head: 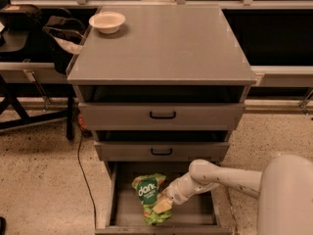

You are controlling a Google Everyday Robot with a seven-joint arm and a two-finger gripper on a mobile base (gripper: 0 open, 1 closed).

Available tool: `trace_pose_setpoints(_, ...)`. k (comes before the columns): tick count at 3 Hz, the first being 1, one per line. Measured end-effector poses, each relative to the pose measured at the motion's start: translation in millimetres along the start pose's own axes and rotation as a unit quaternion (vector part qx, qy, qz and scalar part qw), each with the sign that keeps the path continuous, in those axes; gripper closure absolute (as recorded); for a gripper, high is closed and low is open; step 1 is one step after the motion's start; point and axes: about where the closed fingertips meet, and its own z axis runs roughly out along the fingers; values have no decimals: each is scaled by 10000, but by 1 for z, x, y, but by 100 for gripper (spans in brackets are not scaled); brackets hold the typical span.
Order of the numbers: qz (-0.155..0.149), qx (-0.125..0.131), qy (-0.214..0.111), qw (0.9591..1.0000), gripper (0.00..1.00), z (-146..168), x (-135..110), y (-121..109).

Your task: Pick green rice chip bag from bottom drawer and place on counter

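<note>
Bottom drawer [195, 215]: bag [147, 194] lengthwise front-to-back, claw [163, 205] alongside

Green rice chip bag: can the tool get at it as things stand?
Probably yes: the tool sits inside the pulled-out bottom drawer, at the green rice chip bag's right edge, with nothing between them.

Crinkled green rice chip bag [148, 196] in bottom drawer [198, 215], end effector [164, 205] against it.

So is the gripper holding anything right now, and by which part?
Cannot tell. The gripper sits at the lower right edge of the green rice chip bag, inside the bottom drawer.
</note>
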Motion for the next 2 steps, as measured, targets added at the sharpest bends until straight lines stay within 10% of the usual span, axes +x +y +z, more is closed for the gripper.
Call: trace_pose_setpoints(2,-253,23,158,9996,100,-20,-19,29)
